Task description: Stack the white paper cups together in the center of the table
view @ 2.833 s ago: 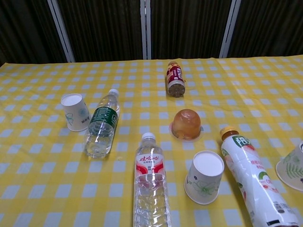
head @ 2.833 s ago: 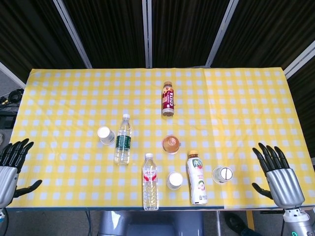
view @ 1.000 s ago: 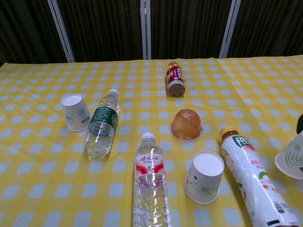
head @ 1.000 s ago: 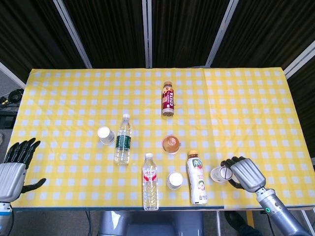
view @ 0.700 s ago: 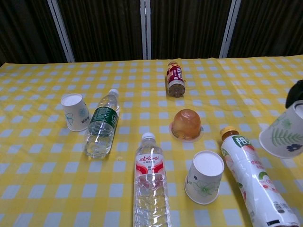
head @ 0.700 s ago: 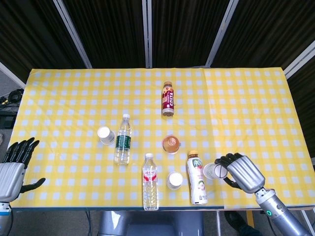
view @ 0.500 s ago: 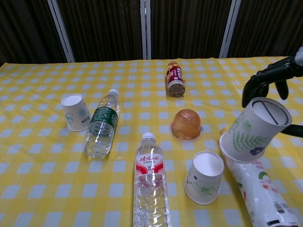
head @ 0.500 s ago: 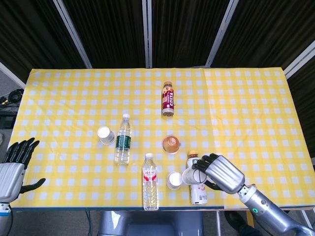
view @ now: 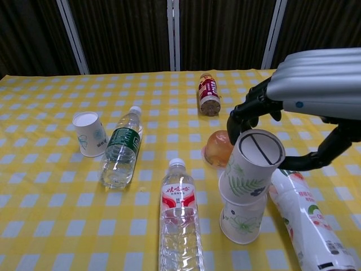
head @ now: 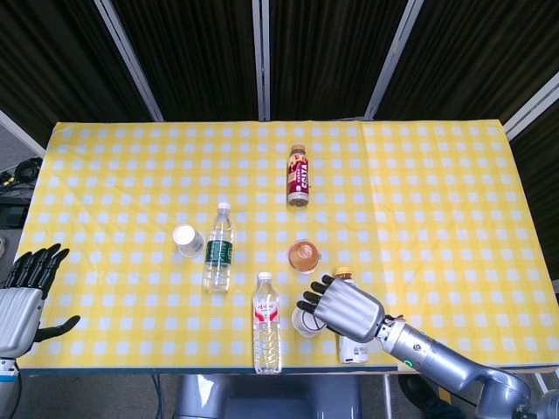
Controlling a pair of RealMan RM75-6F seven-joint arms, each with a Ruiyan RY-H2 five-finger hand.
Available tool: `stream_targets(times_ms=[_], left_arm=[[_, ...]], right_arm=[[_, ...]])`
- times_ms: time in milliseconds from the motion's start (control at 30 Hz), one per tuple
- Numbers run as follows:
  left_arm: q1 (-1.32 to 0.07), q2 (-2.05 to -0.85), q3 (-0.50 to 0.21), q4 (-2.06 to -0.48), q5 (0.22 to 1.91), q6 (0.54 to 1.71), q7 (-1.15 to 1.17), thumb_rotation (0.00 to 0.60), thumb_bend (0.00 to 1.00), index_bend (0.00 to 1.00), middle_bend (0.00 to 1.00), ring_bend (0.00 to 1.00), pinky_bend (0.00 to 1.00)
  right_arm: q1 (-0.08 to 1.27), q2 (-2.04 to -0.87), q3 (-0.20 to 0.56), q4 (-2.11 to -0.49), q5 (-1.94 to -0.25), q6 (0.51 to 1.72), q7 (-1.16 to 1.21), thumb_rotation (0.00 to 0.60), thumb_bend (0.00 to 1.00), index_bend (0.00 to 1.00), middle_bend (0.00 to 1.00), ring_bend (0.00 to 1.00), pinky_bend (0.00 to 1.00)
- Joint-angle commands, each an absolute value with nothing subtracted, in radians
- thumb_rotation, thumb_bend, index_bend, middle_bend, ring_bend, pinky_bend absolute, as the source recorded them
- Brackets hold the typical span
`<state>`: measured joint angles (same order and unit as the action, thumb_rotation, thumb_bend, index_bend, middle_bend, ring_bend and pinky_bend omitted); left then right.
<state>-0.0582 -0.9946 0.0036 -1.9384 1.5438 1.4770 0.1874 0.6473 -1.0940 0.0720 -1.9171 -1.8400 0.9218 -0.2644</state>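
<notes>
Yellow-checked tablecloth (head: 437, 175) against dark curtain panels. Right hand (view: 316, 90) grips the leaf-print cup (view: 248, 169) upside down, fingers curled round its wall, set onto the upturned cup (view: 240, 220) below it near the front-centre of the table; how far it has seated, cannot tell. Third cup (view: 90, 134) stands well apart on the left beside the green-label bottle (view: 121, 149), not yet collected. Left hand (head: 22, 301) hangs at the table's edge, fingers spread, holding nothing. Judgement: first stacking nearly done; one cup left
</notes>
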Motion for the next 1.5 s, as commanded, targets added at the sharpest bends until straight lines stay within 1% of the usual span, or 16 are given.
stream_targets(times_ms=[33, 367, 800, 867, 900, 967, 1033, 1067, 1100, 1200, 1367, 1467, 1500], left_arm=[[-0.058, -0.994, 0.004, -1.938, 1.544, 1.478, 0.186, 0.600, 0.00, 0.00, 0.00, 0.00, 0.00], [-0.058, -0.994, 0.006, -1.939, 1.547, 1.479, 0.188, 0.600, 0.00, 0.00, 0.00, 0.00, 0.00], [-0.062, -0.999, 0.004, -1.940, 1.533, 1.470, 0.200, 0.600, 0.00, 0.00, 0.00, 0.00, 0.00], [-0.062, -0.998, 0.004, -1.941, 1.534, 1.471, 0.201, 0.600, 0.00, 0.00, 0.00, 0.00, 0.00], [-0.062, -0.998, 0.005, -1.941, 1.534, 1.471, 0.200, 0.600, 0.00, 0.00, 0.00, 0.00, 0.00], [-0.061, -0.997, 0.005, -1.941, 1.533, 1.471, 0.198, 0.600, 0.00, 0.00, 0.00, 0.00, 0.00], [-0.061, -0.996, 0.004, -1.941, 1.533, 1.473, 0.197, 0.600, 0.00, 0.00, 0.00, 0.00, 0.00], [-0.061, -0.996, 0.004, -1.941, 1.533, 1.472, 0.197, 0.600, 0.00, 0.00, 0.00, 0.00, 0.00], [-0.062, -0.996, 0.004, -1.941, 1.532, 1.472, 0.197, 0.600, 0.00, 0.00, 0.00, 0.00, 0.00], [-0.063, -0.995, 0.004, -1.941, 1.531, 1.470, 0.196, 0.600, 0.00, 0.00, 0.00, 0.00, 0.00], [-0.062, -0.994, 0.004, -1.941, 1.530, 1.471, 0.193, 0.600, 0.00, 0.00, 0.00, 0.00, 0.00], [-0.063, -0.994, 0.002, -1.940, 1.528, 1.472, 0.193, 0.600, 0.00, 0.00, 0.00, 0.00, 0.00], [-0.064, -0.996, -0.001, -1.937, 1.522, 1.471, 0.193, 0.600, 0.00, 0.00, 0.00, 0.00, 0.00]], right_arm=[[0.651, -1.092, 0.072, -1.927, -1.821, 0.908, -0.283, 0.600, 0.37, 0.43, 0.47, 0.39, 0.49], [0.648, -1.088, 0.053, -1.925, -1.777, 0.904, -0.300, 0.600, 0.37, 0.43, 0.47, 0.39, 0.49], [0.650, -1.139, 0.031, -1.881, -1.750, 0.919, -0.282, 0.600, 0.36, 0.42, 0.46, 0.39, 0.49], [0.649, -1.146, 0.028, -1.872, -1.752, 0.925, -0.287, 0.600, 0.36, 0.40, 0.44, 0.38, 0.49], [0.649, -1.148, 0.025, -1.869, -1.752, 0.925, -0.290, 0.600, 0.35, 0.38, 0.40, 0.37, 0.49], [0.651, -1.144, 0.018, -1.866, -1.751, 0.918, -0.296, 0.600, 0.23, 0.28, 0.30, 0.32, 0.49], [0.656, -1.117, 0.001, -1.876, -1.746, 0.884, -0.328, 0.600, 0.03, 0.08, 0.14, 0.22, 0.45], [0.656, -1.113, 0.000, -1.883, -1.742, 0.881, -0.333, 0.600, 0.00, 0.03, 0.10, 0.19, 0.43], [0.654, -1.108, -0.003, -1.891, -1.740, 0.882, -0.337, 0.600, 0.00, 0.00, 0.06, 0.16, 0.41], [0.644, -1.102, -0.007, -1.896, -1.747, 0.901, -0.350, 0.600, 0.00, 0.00, 0.03, 0.13, 0.39], [0.615, -1.079, -0.020, -1.897, -1.767, 0.960, -0.349, 0.600, 0.00, 0.00, 0.03, 0.12, 0.36], [0.585, -1.045, -0.031, -1.886, -1.789, 1.021, -0.340, 0.600, 0.00, 0.00, 0.02, 0.11, 0.33], [0.543, -1.017, -0.035, -1.862, -1.795, 1.100, -0.331, 0.600, 0.00, 0.00, 0.02, 0.11, 0.30]])
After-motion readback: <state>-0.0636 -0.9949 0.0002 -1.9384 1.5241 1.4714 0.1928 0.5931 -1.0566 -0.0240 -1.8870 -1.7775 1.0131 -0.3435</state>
